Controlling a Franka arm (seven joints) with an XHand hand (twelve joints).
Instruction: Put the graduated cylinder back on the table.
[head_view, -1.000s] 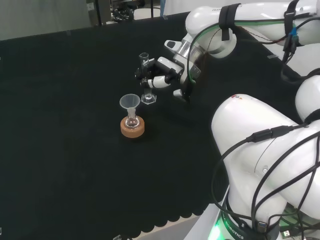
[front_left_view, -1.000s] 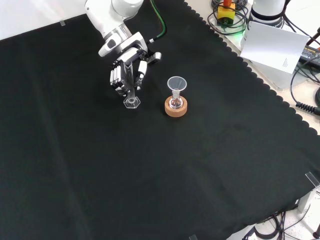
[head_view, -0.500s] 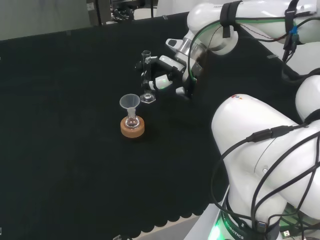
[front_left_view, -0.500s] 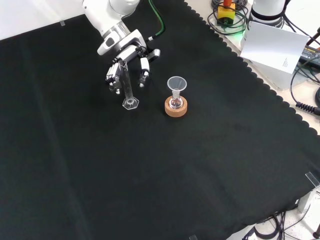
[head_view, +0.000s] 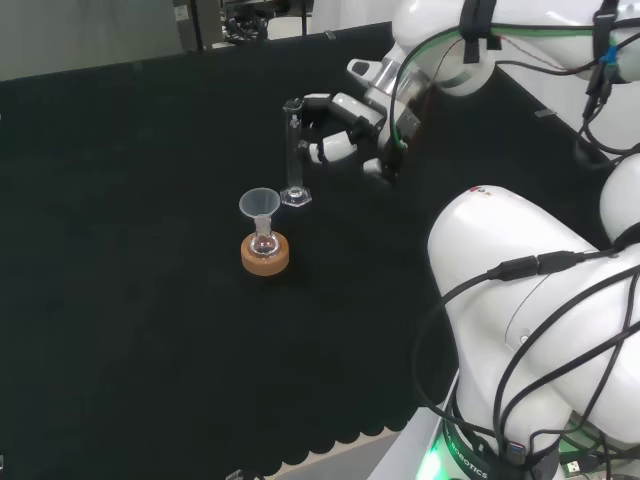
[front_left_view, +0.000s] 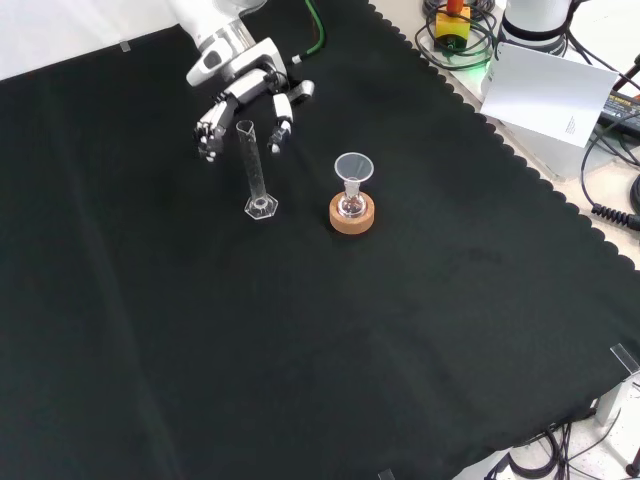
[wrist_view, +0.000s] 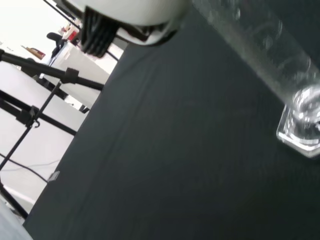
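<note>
— Where is the hand (front_left_view: 243, 95), and what are its fingers doing?

— Hand and cylinder are apart. In the front view the hand hangs above the black cloth (front_left_view: 400, 340), just behind the top of the one graduated cylinder (front_left_view: 253, 170). Its fingers (front_left_view: 281, 118) are spread and point downward, holding nothing. In the head view the hand (head_view: 345, 125) sits just to the right of the cylinder's upper half (head_view: 293, 150), with no gap showing between the fingertips and the glass.

— And the cylinder itself?

— One clear graduated cylinder stands upright on the cloth on its own flat, angular foot. In the wrist view its foot (wrist_view: 300, 132) rests flat on the cloth, and the tube runs up from it close by a white part of the hand (wrist_view: 135, 15).

— What else stands on the bench?

— One cork ring (front_left_view: 352, 215), to the right of the cylinder in the front view, near it but not touching. In the head view the ring (head_view: 265, 255) lies nearer the camera and slightly left of the cylinder's foot. One small clear flask (front_left_view: 349, 205) sits in the ring, and one clear funnel (front_left_view: 353, 168) stands in the flask's neck, its wide mouth upward. What the flask contains cannot be told.

— So the count?

— One cylinder, one ring stand, one flask, one funnel, one hand.
</note>
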